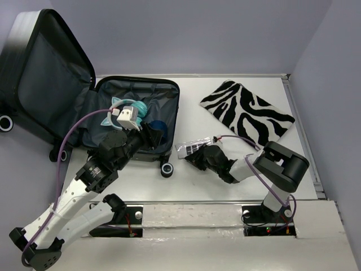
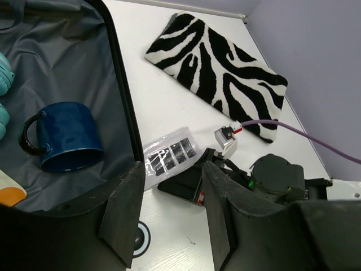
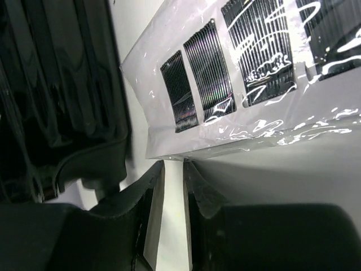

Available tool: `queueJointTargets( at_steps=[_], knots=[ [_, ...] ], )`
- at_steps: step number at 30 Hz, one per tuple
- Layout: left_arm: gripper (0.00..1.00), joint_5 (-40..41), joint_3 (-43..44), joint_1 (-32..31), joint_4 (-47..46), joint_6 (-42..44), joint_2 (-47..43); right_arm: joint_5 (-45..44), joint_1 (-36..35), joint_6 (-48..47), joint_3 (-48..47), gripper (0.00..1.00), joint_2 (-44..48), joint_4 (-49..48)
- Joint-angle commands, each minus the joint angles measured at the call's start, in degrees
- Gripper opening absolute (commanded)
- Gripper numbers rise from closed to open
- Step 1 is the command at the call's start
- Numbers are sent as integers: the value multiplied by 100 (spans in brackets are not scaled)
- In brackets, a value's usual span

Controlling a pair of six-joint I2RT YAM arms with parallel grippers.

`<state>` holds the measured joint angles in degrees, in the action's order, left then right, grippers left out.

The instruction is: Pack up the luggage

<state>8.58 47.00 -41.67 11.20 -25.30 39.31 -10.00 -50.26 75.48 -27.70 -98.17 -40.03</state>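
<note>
While the luggage (image 1: 161, 97) lies open on the left of the table (image 1: 192, 121), hard lid raised and a glossy blue mug (image 2: 65, 135) on its grey lining, the left arm stretches over its near rim, left gripper (image 2: 172, 175) spread and empty. Rightward, the right arm folds left, right gripper (image 3: 173, 169) nearly pinched at a crinkly clear hairpin packet (image 3: 237, 68); whether it grasps cannot be told.

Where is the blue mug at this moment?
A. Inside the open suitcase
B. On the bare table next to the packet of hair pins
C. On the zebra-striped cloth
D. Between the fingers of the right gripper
A: in the left wrist view the blue mug lies on its side on the dark grey lining, inside the rim of the luggage.
</note>
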Motion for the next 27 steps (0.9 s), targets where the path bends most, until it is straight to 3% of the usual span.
queueJointTargets(
  at_steps=[1, 5, 10, 11, 13, 14, 15, 16, 17, 18, 21, 22, 24, 27],
  knots=[
    [56, 12, 99, -17, -30, 139, -64, -898, 130, -639, -393, 24, 131, 1155],
    [57, -23, 11, -17, -65, 166, -20, -1109, 280, -1052, -490, 7, 316, 1453],
    [57, -154, -68, -17, -109, 174, 33, -1425, 517, -1790, -306, 7, 956, 1699],
    [57, -190, -86, -25, -109, 183, 68, -1461, 569, -2261, -332, 7, 1227, 1840],
    [57, -330, -77, -17, -109, 192, 182, -718, 631, -3376, -621, 7, 1423, 1928],
    [57, -435, -51, -17, -118, 201, 252, 156, 631, -4618, -866, 15, 1406, 2538],
    [57, -480, -34, -17, -127, 201, 287, 165, 631, -5257, -1182, 15, 1310, 3040],
    [57, -523, -16, -25, -136, 218, 305, 1227, 631, -5820, -1541, 29, 1187, 3558],
    [57, -541, -7, -25, -136, 227, 314, 1542, 631, -6722, -2137, 35, 1073, 3973],
    [57, -533, 28, -17, -136, 245, 297, 1771, 631, -7018, -2369, 49, 872, 4690],
    [58, -367, 28, -25, -118, 280, 183, 1809, 631, -7872, -2810, 78, 764, 4979],
    [58, -322, 19, -17, -92, 297, 148, 1626, 631, -8178, -2872, 95, 747, 4900],
    [58, -208, 2, -17, -57, 332, 103, 1511, 631, -8557, -3169, 100, 625, 5065],
    [58, -146, 28, -25, -13, 403, 103, 1457, 631, -9225, -3713, 100, 431, 5617]
  ],
)
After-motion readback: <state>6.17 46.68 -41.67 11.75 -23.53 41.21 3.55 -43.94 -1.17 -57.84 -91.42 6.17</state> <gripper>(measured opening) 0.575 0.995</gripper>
